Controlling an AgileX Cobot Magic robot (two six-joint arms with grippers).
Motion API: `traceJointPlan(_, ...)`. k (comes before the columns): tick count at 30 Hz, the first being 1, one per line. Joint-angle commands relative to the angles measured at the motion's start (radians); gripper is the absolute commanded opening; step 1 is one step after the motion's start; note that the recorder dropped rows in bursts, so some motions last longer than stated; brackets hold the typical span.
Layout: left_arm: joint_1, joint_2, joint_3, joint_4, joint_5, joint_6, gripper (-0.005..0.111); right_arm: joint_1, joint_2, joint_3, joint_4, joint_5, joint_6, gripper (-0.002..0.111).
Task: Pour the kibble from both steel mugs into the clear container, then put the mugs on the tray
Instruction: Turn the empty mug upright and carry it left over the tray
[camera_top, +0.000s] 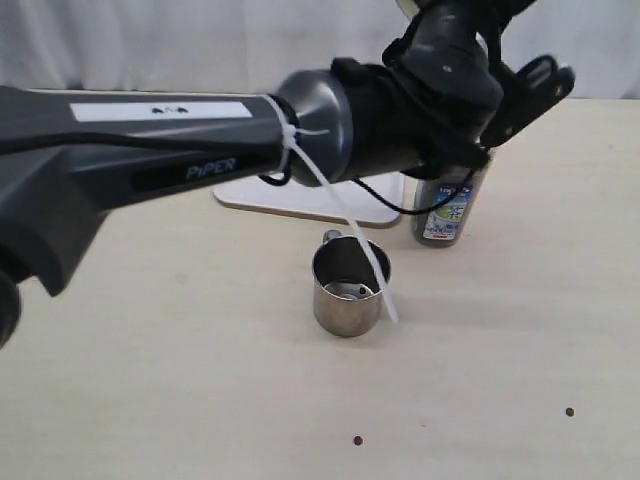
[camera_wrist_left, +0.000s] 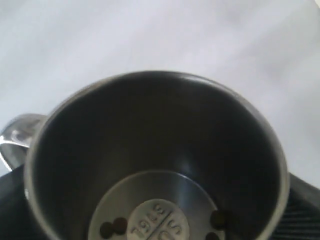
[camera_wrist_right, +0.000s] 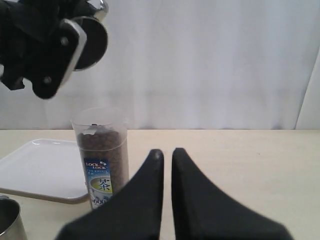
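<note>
Hanging tipped above the tall clear plastic container (camera_wrist_right: 102, 160) of brown kibble (camera_wrist_right: 102, 145), a shiny steel mug (camera_wrist_left: 160, 150), nearly empty, is clamped in the left arm's fingers (camera_wrist_left: 306, 210). The flat white tray (camera_wrist_right: 40, 165) lies just beside the container. The right arm's fingers (camera_wrist_right: 150, 200) sit almost together, empty.

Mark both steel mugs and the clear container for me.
held mug (camera_wrist_left: 155, 150), left wrist view, dark inner wall.
mug on the table (camera_top: 345, 308), exterior view, outer front wall.
clear container (camera_wrist_right: 100, 157), right wrist view, middle of its side wall.
</note>
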Motion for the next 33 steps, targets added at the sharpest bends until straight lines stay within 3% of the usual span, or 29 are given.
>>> traceJointPlan(1, 0.066, -0.132, -0.015, -0.37, -0.09, -0.074, 0.0, -0.004, -0.004, 0.004, -0.001, -0.01, 0.001, 0.005)
traceJointPlan(3, 0.119, -0.188, -0.015, -0.612, -0.143, -0.031, 0.0, -0.004, -0.004, 0.004, -0.001, -0.01, 0.001, 0.005)
traceJointPlan(5, 0.181, -0.227, -0.013, -0.893, -0.151, 0.126, 0.0, -0.004, -0.004, 0.004, -0.001, -0.01, 0.001, 0.005)
traceJointPlan(8, 0.298, -0.265, -0.013, -1.468, -0.081, 0.58, 0.0, -0.004, -0.004, 0.004, -0.001, -0.01, 0.001, 0.005)
traceJointPlan(11, 0.439, -0.274, -0.013, -2.052, 0.084, 0.997, 0.0, -0.004, -0.004, 0.004, -0.001, -0.01, 0.001, 0.005)
traceJointPlan(12, 0.48, -0.274, -0.013, -2.184, 0.144, 1.084, 0.0, -0.004, -0.004, 0.004, -0.001, -0.01, 0.001, 0.005)
traceJointPlan(13, 0.579, -0.264, -0.011, -2.445, 0.297, 1.256, 0.0, -0.004, -0.004, 0.004, -0.001, -0.01, 0.001, 0.005)
traceJointPlan(17, 0.749, -0.218, -0.011, -2.715, 0.495, 1.387, 0.0, -0.004, -0.004, 0.004, -0.001, -0.01, 0.001, 0.005)
traceJointPlan(22, 0.814, -0.152, 0.059, -2.826, 0.495, 1.518, 0.0, -0.004, -0.004, 0.004, -0.001, -0.01, 0.001, 0.005)
traceJointPlan(25, 0.814, -0.091, 0.138, -2.965, 0.25, 1.57, 0.0, -0.004, -0.004, 0.004, -0.001, -0.01, 0.001, 0.005)
traceJointPlan(28, 0.814, -0.032, 0.145, -3.023, 0.133, 1.589, 0.0, -0.004, -0.004, 0.004, -0.001, -0.01, 0.001, 0.005)
traceJointPlan(33, 0.823, 0.125, 0.145, -3.242, -0.073, 1.687, 0.0, -0.004, -0.004, 0.004, -0.001, -0.01, 0.001, 0.005)
